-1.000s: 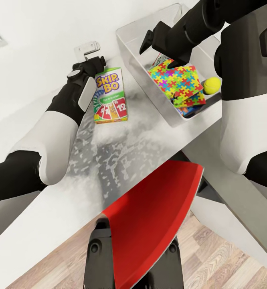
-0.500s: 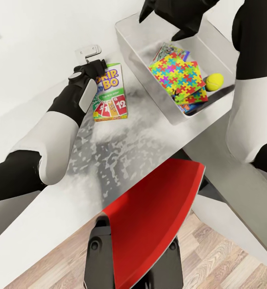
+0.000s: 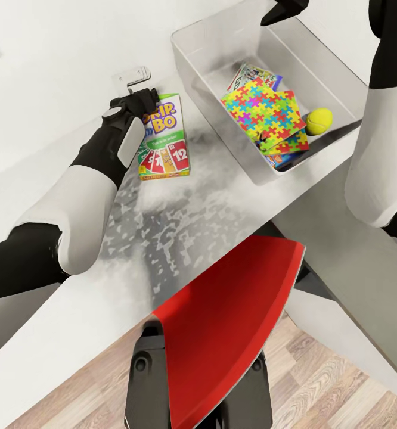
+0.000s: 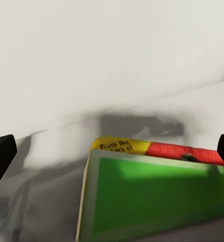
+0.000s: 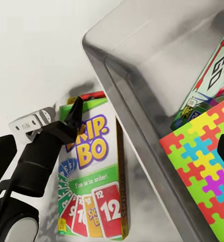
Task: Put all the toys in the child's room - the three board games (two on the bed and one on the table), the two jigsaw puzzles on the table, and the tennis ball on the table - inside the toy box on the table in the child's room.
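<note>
Head view: left jaws spread over the Skip-Bo board game; right jaws' state unclear.

The counter is pale grey with a mottled, glossy patch in its middle; a green Skip-Bo board game lies flat on it; near that box stands the toy box, a shallow grey tray at the counter's edge; wood-plank floor shows below.
</note>
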